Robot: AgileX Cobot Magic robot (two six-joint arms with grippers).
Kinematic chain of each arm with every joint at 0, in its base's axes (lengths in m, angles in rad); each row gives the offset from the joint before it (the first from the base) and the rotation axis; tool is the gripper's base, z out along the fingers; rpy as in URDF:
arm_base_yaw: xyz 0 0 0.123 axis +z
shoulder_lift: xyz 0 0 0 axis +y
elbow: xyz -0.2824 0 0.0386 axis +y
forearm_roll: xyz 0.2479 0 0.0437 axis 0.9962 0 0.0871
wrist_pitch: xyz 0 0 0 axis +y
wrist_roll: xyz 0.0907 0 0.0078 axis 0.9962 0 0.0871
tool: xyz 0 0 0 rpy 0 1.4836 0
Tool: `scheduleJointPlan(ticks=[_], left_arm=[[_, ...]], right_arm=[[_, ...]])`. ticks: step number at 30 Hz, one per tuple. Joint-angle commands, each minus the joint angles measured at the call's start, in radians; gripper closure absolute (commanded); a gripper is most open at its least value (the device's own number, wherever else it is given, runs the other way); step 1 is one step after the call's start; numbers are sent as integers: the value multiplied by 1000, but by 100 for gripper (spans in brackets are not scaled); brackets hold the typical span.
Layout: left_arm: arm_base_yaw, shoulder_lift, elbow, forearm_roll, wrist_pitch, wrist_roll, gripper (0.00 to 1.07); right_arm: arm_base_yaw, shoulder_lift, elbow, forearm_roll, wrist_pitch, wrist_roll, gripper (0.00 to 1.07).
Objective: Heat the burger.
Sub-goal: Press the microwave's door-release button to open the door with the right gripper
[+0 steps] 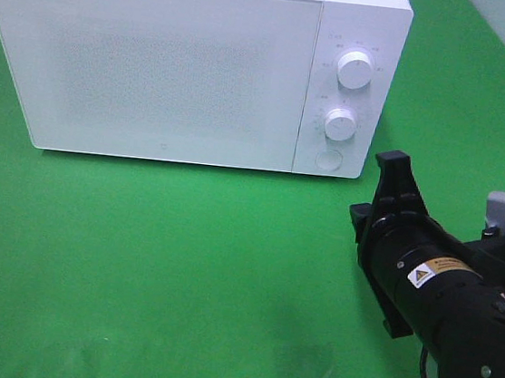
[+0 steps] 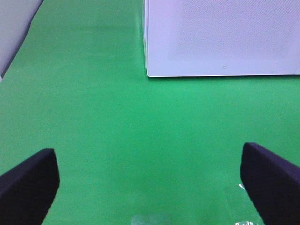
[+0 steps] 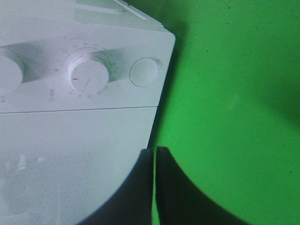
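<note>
The right gripper [image 3: 154, 152] has its fingers pressed together on nothing, close in front of the round button [image 1: 329, 158] of the closed microwave [image 1: 158, 60]. The left gripper [image 2: 150, 185] is spread wide above the green cloth [image 2: 117, 131]. I cannot tell where the burger is.

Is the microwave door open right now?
No, the microwave door sits flat and shut across the white front, with no gap showing along its edge.

Bright, even overhead light washes the white microwave [image 1: 170, 70] nearly featureless in the high view, leaving only a thin shadow along its near edge on the green bench [image 1: 153, 260]. The right wrist view is dimmer and softer, with a dark shadow on the bench beside the microwave. In both wrist views the jaws are black, out-of-focus blurs.
</note>
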Motion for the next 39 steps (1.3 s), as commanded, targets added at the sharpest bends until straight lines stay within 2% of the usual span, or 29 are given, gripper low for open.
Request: scheduleJointPlan(ticks=[1, 6, 17, 27, 39], left_arm=[[1, -17, 2, -12, -2, 1, 9], [1, -17, 2, -12, -2, 1, 9], [1, -17, 2, -12, -2, 1, 9], [1, -17, 2, -12, -2, 1, 9], [1, -17, 2, -11, -2, 1, 9]], right_arm=[[-39, 49, -18, -69, 30, 71, 107], [-105, 83, -73, -142, 83, 89, 107], [-219, 163, -204, -220, 174, 91, 107], [-301, 217, -304, -231, 248, 89, 107], [-353, 290, -429, -231, 272, 89, 107]])
